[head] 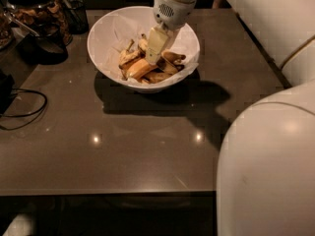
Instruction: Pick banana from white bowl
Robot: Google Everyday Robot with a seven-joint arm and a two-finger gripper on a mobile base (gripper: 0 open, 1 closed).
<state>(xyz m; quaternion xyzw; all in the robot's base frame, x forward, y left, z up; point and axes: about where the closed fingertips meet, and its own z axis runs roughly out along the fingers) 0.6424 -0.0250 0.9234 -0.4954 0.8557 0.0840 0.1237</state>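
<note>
The white bowl (106,38) stands at the back of the dark table, lined with crinkled white paper and holding a pile of bananas. A dull, brown-blotched banana (172,59) lies at the right of the pile, next to a cleaner orange-yellow one (139,69). My gripper (153,53) reaches down from the top into the bowl and its tip sits on the middle of the pile, touching the bananas. It hides part of the pile beneath it.
A dark glass jar of snacks (37,14) stands at the back left, with a dark cup (74,14) beside it. A black cable (22,107) loops at the left edge. My white arm (266,166) fills the right foreground. The table's front edge (108,193) runs across below.
</note>
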